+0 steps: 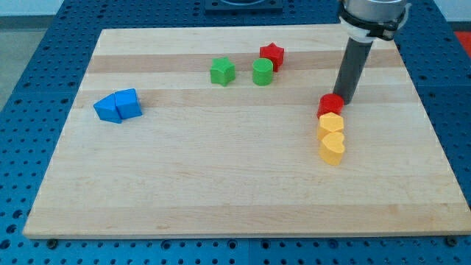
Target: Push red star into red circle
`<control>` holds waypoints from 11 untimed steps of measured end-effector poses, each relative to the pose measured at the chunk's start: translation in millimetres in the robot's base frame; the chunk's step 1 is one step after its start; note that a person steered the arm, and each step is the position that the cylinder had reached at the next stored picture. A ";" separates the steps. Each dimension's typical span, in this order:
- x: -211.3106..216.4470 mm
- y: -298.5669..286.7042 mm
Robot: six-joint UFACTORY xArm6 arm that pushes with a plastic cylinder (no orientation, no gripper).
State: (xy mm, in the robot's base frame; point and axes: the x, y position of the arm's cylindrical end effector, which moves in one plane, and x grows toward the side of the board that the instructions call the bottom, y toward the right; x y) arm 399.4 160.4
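Observation:
The red star (272, 54) sits near the view's top centre, touching the green circle (262, 72) at its lower left. The red circle (330, 105) sits at the view's right, at the top of a column with two yellow blocks below it. My tip (344, 100) rests just right of and behind the red circle, touching or almost touching it. The rod rises from there toward the view's top right. The star is about 100 pixels to the left of and above my tip.
A green star-like block (222, 71) sits left of the green circle. Two blue blocks (118, 106) sit together at the view's left. A yellow block (330, 123) and a yellow heart (332, 149) lie below the red circle. The wooden board (221, 184) lies on a blue perforated table.

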 end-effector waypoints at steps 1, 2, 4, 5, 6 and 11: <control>0.0 -6.2; 0.0 -6.8; -81.1 15.2; -124.5 -15.4; -154.4 -59.7; -128.7 -141.8</control>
State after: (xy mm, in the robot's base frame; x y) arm 270.8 18.6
